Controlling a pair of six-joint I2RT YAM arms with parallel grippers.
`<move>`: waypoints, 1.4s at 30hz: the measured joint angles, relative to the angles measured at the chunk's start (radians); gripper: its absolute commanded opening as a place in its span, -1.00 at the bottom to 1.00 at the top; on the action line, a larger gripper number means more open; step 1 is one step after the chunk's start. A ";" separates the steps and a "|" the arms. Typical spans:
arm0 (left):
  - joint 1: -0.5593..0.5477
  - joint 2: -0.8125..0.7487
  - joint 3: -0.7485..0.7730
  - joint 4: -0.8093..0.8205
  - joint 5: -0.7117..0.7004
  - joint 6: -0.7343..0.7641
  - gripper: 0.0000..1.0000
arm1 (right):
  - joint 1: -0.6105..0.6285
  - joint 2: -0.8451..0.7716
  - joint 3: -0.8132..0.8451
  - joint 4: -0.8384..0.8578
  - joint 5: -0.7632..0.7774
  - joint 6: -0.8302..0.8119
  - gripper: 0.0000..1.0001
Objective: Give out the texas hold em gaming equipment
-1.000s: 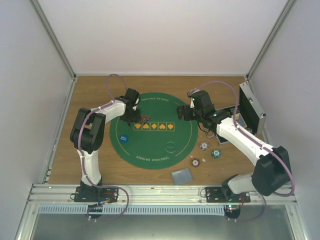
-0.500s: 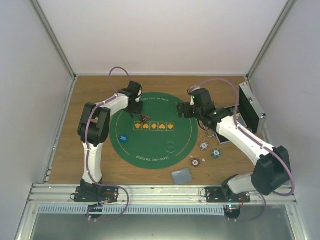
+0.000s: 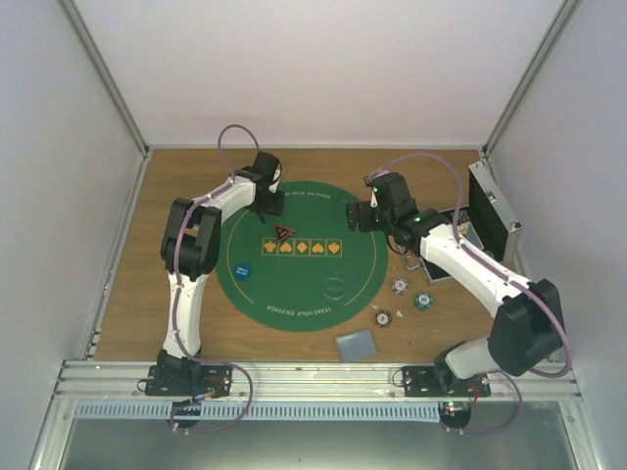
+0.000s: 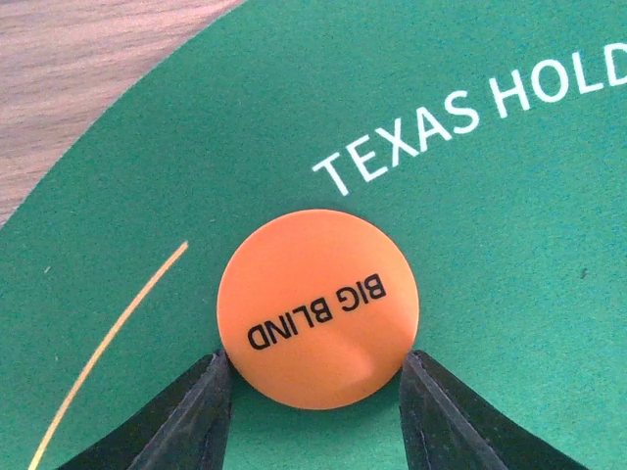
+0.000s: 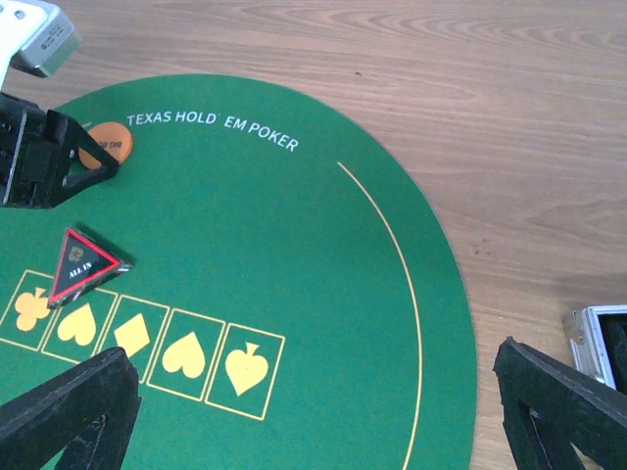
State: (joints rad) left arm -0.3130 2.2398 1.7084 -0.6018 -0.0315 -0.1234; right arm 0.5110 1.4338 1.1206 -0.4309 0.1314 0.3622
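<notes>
From above, the left gripper (image 3: 266, 202) is at the far left rim of the green felt mat (image 3: 294, 294). The right gripper (image 3: 359, 217) hovers over the mat's far right rim. The triangular ALL IN marker (image 3: 284, 233) lies near the mat's middle and the blue disc (image 3: 243, 272) on its left part. Three poker chips (image 3: 400, 286) and the playing cards (image 3: 357, 344) lie off the mat, on its right and near-right sides.

In the left wrist view, the orange BIG BLIND disc (image 4: 318, 306) lies flat on the mat, just inside its edge, below the printed "TEXAS HOLD". Our fingertips (image 4: 191, 421) meet its rim on opposite sides, but the left gripper is about half open and opening, not closed on the disc. We judge the disc thin, stiff, light and smooth-faced. Only the rim offers a hold, across the full width, and a slight tilt could let it pop free.

In the right wrist view, the right gripper's fingers are spread wide above the mat with nothing between them. The orange disc shows by the mat's lettering with the left gripper at it. A corner of the metal case (image 5: 598, 338) shows beyond the mat.
</notes>
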 measured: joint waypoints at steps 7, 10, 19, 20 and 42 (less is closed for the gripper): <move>0.000 0.000 0.005 -0.006 0.027 0.003 0.38 | 0.000 0.003 0.000 -0.003 0.000 -0.010 0.99; 0.000 -0.005 0.003 -0.005 0.040 0.001 0.50 | 0.000 0.005 0.000 -0.003 0.000 -0.011 0.99; 0.000 -0.074 -0.059 -0.024 0.069 -0.019 0.69 | 0.000 0.005 0.001 0.000 -0.010 -0.016 0.99; 0.000 -0.092 -0.072 -0.026 0.072 -0.024 0.69 | 0.000 0.005 0.001 0.002 -0.011 -0.016 0.99; 0.000 -0.359 -0.444 0.072 0.313 -0.227 0.10 | 0.000 0.003 -0.010 0.035 -0.069 -0.005 0.99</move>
State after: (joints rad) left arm -0.3130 1.8809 1.2640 -0.5293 0.2817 -0.3508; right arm 0.5110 1.4364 1.1110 -0.3958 0.0628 0.3576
